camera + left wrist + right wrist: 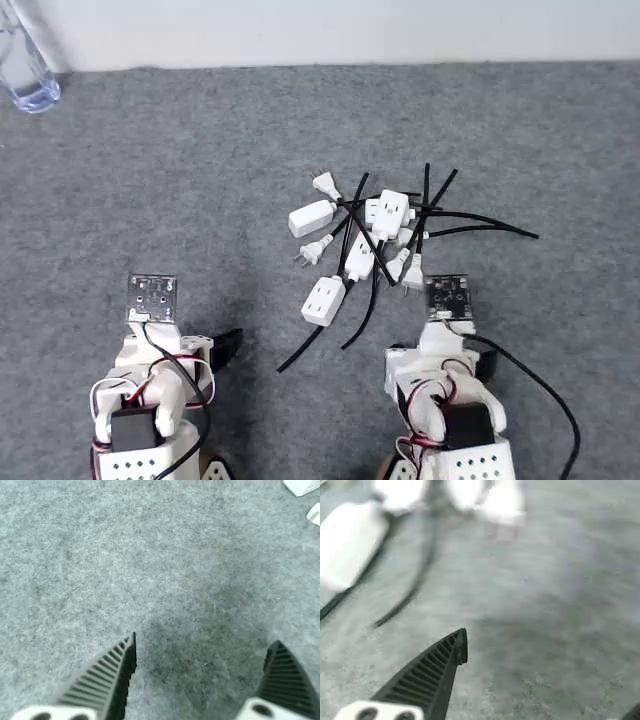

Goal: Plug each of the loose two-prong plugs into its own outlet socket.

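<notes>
A tangle of white outlet sockets and two-prong plugs on short black cords (365,235) lies on the grey carpet, right of centre. One socket (323,300) sits nearest the arms, another (311,217) at the pile's left, and a loose plug (325,184) at the far side. My left gripper (202,672) hangs open over bare carpet, its black finger (226,345) pointing toward the pile. My right gripper (545,685) is wide open just short of the pile, with a white socket (350,545) and a black cord (415,585) ahead of it. Neither gripper holds anything.
A clear plastic bottle (25,75) stands at the far left corner by the white wall. Grey carpet (150,180) covers the whole table. White pieces of the pile (302,486) peek in at the left wrist view's edge.
</notes>
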